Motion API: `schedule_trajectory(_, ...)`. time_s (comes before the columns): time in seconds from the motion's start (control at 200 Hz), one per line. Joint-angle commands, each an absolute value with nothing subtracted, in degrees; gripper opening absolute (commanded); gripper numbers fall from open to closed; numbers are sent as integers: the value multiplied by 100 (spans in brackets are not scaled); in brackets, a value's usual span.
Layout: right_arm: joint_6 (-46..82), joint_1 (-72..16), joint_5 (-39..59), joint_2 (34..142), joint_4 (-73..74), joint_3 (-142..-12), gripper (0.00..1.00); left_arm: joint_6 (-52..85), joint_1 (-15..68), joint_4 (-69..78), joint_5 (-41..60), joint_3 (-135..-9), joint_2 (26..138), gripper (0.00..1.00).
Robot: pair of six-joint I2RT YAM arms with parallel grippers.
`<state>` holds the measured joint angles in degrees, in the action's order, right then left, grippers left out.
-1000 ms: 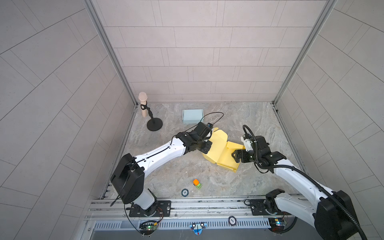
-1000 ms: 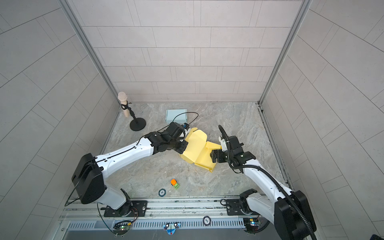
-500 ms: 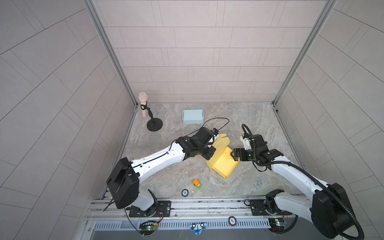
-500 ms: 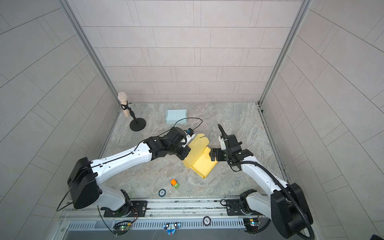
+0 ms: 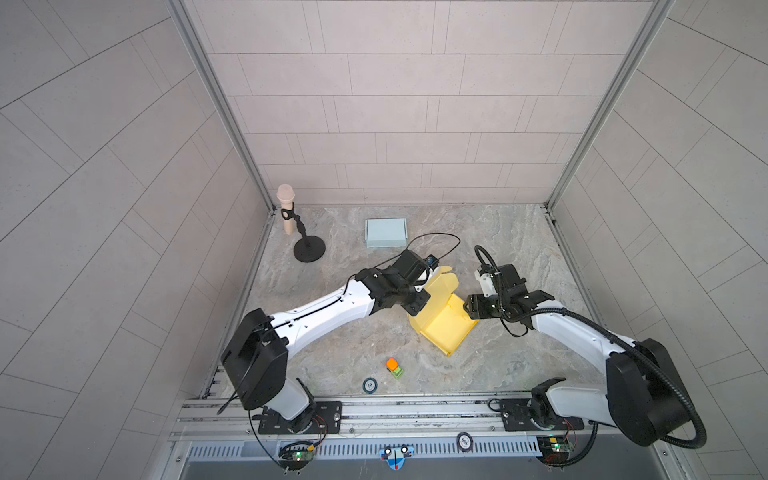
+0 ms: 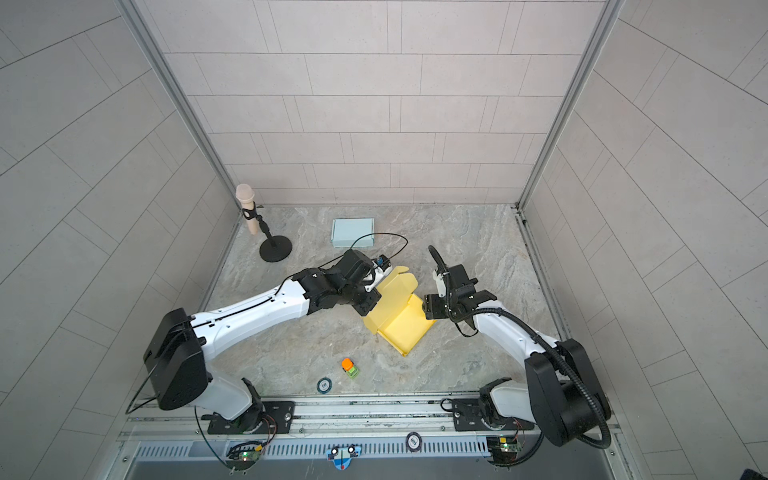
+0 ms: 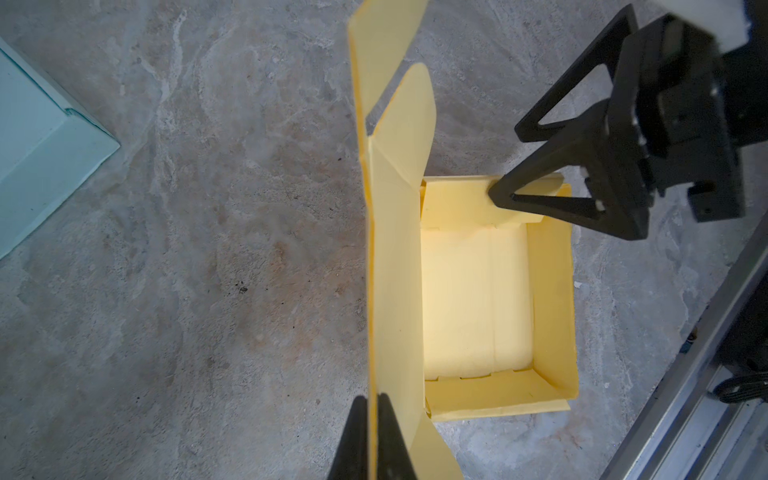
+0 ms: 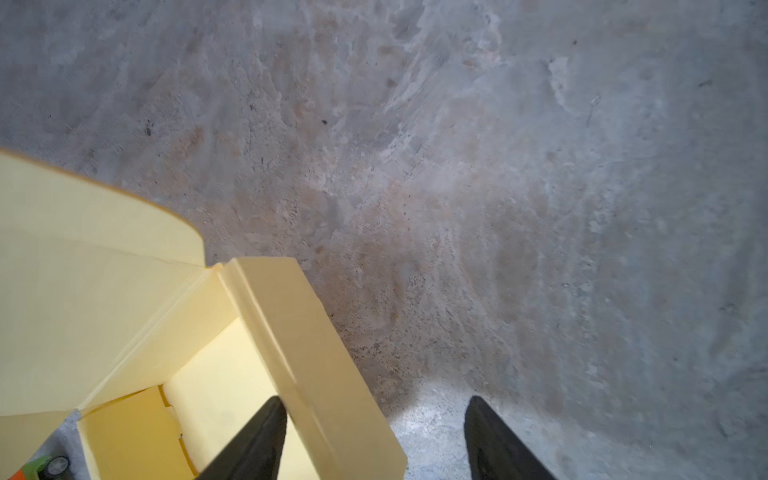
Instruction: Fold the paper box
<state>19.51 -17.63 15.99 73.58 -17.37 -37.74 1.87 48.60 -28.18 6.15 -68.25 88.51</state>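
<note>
left gripper clamps the raised lid of the yellow paper box; right gripper, jaws apart, straddles its right wall.

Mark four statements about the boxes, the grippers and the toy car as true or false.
1. The left gripper is shut on the lid of the yellow box. True.
2. The right gripper is clamped shut. False: its jaws stand open astride a side wall of the box.
3. The toy car sits inside the yellow box. False: it stands on the table, apart from it.
4. The blue box lies nearer the back wall than the yellow box. True.
</note>
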Motion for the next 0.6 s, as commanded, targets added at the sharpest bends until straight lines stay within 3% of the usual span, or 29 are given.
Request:
schedule_trajectory(0.0,1867,-1776,1709,7476,-1556,-3858,63,73,4798,-2918,648,-6979,8946,0)
schedule_trajectory(0.325,1787,-1985,1600,7811,-1514,-3882,37,105,4734,-2768,826,-7063,9017,0)
schedule_trajectory(0.596,1731,-2871,133,8081,-2057,-4274,23,184,4597,-2677,948,-7183,9108,0)
